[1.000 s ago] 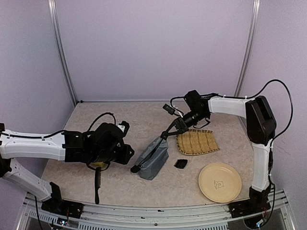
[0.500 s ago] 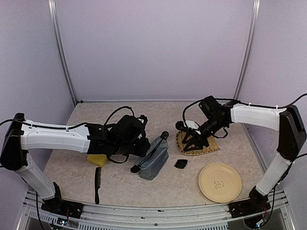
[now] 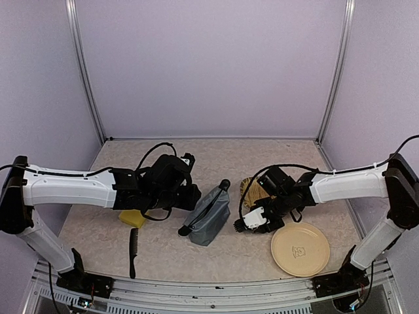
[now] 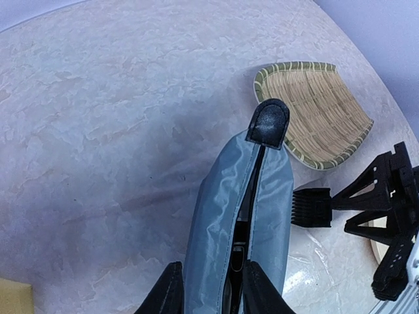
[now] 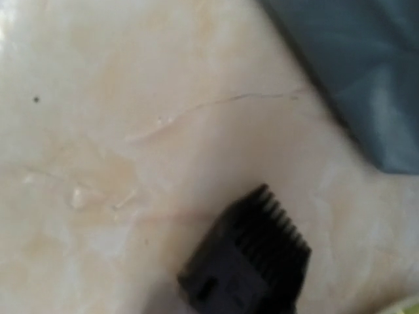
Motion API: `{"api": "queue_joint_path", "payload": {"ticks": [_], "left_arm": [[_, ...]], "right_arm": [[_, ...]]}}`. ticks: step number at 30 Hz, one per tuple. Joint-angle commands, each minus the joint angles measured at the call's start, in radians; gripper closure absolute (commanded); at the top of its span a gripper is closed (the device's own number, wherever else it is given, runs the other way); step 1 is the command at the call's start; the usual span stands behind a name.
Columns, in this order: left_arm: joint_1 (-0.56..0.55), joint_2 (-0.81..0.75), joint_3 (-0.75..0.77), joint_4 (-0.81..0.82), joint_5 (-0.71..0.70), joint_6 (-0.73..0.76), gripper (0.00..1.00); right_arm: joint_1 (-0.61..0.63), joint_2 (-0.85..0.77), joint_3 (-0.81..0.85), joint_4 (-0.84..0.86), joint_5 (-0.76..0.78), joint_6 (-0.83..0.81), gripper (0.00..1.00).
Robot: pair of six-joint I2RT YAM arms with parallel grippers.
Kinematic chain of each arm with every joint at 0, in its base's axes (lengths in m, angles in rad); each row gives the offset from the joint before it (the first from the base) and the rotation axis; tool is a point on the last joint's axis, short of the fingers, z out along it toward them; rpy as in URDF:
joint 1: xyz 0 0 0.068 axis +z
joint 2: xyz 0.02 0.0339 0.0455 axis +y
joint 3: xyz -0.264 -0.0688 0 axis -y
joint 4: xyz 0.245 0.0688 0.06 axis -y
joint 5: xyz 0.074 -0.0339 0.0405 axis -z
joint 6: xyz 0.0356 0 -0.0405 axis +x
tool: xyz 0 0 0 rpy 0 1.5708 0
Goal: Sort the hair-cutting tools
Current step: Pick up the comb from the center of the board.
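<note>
The grey-blue zip pouch (image 3: 209, 216) lies mid-table with its zip open. My left gripper (image 4: 213, 294) is part open above the pouch. A black rounded end (image 4: 268, 123) sticks out of the pouch's far end, and a dark tool shows inside. The small black clipper guard (image 3: 238, 226) lies flat right of the pouch. My right gripper (image 4: 340, 212) is low beside it, open, with its fingertips at the guard's (image 4: 311, 207) edge. The right wrist view shows the guard (image 5: 249, 265) blurred and no fingers. The long black comb (image 3: 133, 252) lies at the front left.
A yellow sponge (image 3: 133, 218) sits under the left arm. The woven bamboo tray (image 4: 311, 108) is behind the guard, partly covered by the right arm in the top view. A tan plate (image 3: 300, 248) sits at the front right.
The right arm swung from the pouch's far end, over the tray, down to the guard, and its jaws widened. The left arm reached right to the pouch.
</note>
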Motion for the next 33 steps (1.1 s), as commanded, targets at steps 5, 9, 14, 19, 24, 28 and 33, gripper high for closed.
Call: {"api": "queue_joint_path", "payload": {"ticks": [5,9,14,19,24,28,33], "left_arm": [[0.003,-0.051,-0.020,0.018,-0.009,-0.011,0.69],[0.004,-0.052,-0.023,0.016,-0.006,-0.012,0.69],[0.005,-0.053,-0.026,0.020,-0.008,-0.008,0.69],[0.005,-0.072,-0.017,0.013,-0.003,0.056,0.69],[0.003,-0.145,-0.059,0.057,0.060,0.171,0.69],[0.000,-0.246,-0.168,0.181,0.168,0.286,0.69],[-0.003,-0.368,-0.308,0.374,0.379,0.385,0.68]], "right_arm": [[0.058,0.081,-0.061,0.195,0.211,-0.060,0.54],[0.077,0.105,-0.099,0.291,0.290,-0.069,0.60],[0.089,0.078,-0.100,0.317,0.268,-0.054,0.93],[0.089,0.018,-0.007,0.160,0.136,0.018,1.00],[0.079,-0.021,0.118,-0.034,0.010,0.096,1.00],[0.027,-0.040,0.219,-0.152,-0.234,0.183,1.00],[-0.010,-0.034,0.320,-0.240,-0.475,0.246,1.00]]}}
